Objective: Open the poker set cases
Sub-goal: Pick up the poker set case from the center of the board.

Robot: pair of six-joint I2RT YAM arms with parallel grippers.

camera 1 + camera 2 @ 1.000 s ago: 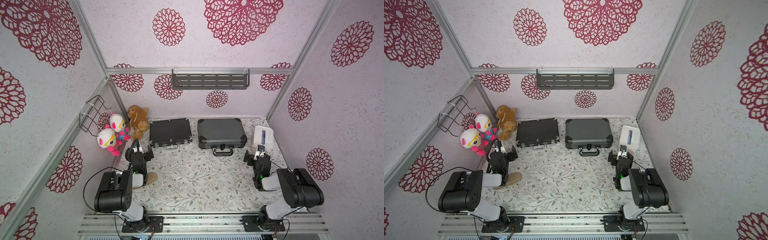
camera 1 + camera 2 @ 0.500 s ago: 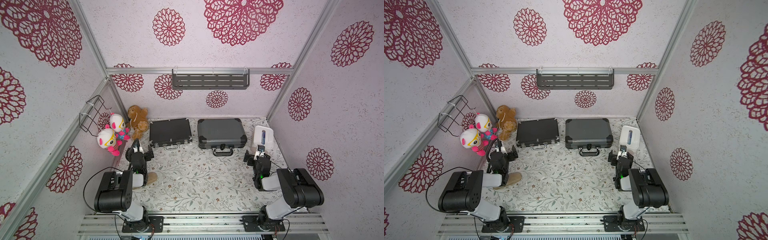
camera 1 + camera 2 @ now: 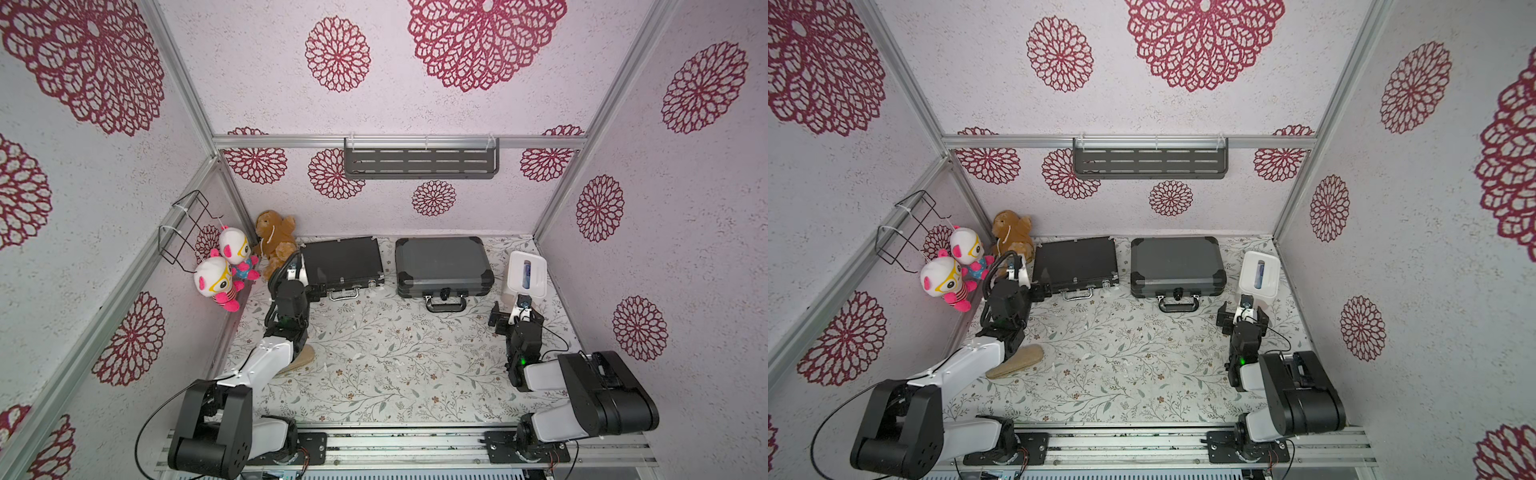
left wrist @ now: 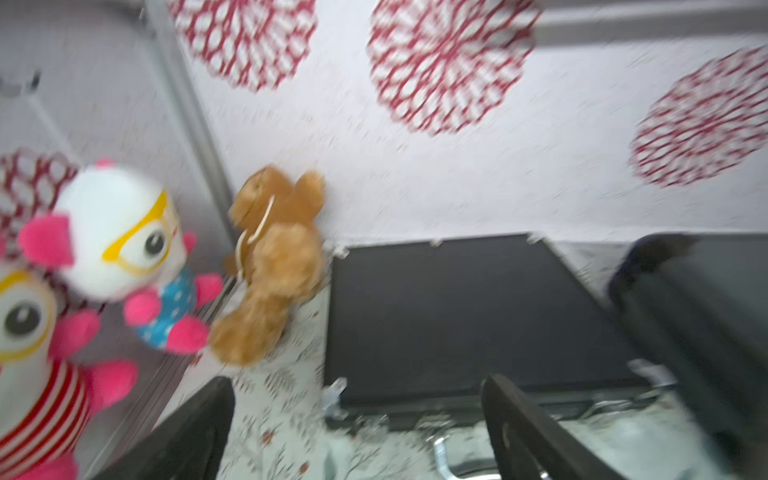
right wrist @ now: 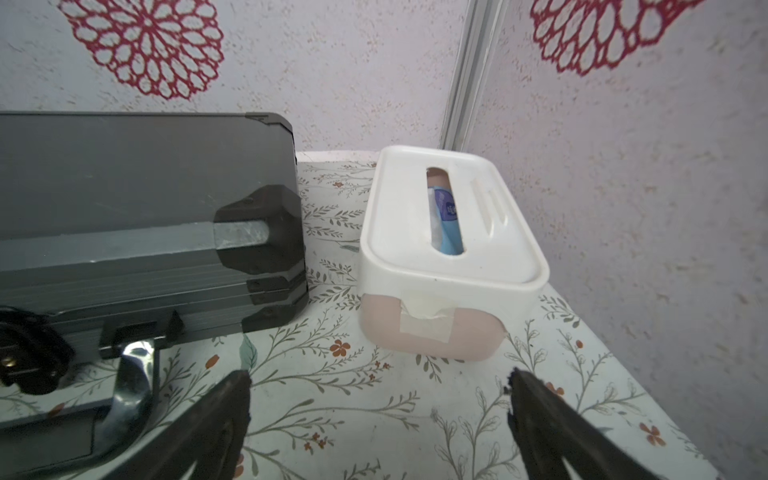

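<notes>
The bench (image 3: 395,374) is covered with a pale cloth printed with leafy sprigs. It is enclosed by pale textured walls stamped with large red flower medallions. A black wire rack (image 3: 183,228) is fixed to the left wall and a grey slotted metal shelf (image 3: 419,162) to the back wall. At the back left corner two white-and-pink plush dolls (image 3: 214,282) are seen against the left wall, with a brown plush bear (image 3: 274,243) just beside them. A flat tan oval piece (image 3: 1017,361) lies near the left edge, partly under the left arm.

The left gripper (image 4: 357,419) is held with its fingers (image 4: 519,428) spread wide at the front left corner of the slim black case (image 3: 340,259). That wrist view is blurred, and contact cannot be told. The case lies flat and shut along the back edge, left of the middle, with silver latches and a silver handle (image 3: 343,294) turned to the front. Just beside it, with a narrow strip of cloth between, the thicker dark-grey case (image 3: 440,259) with black corner guards lies flat and shut. Its black handle (image 3: 445,303) is also turned forward. A white plastic tissue box (image 3: 525,272) stands near the back right corner. The right gripper (image 5: 378,399) is held spread before that box, with only cloth seen between its fingers.
</notes>
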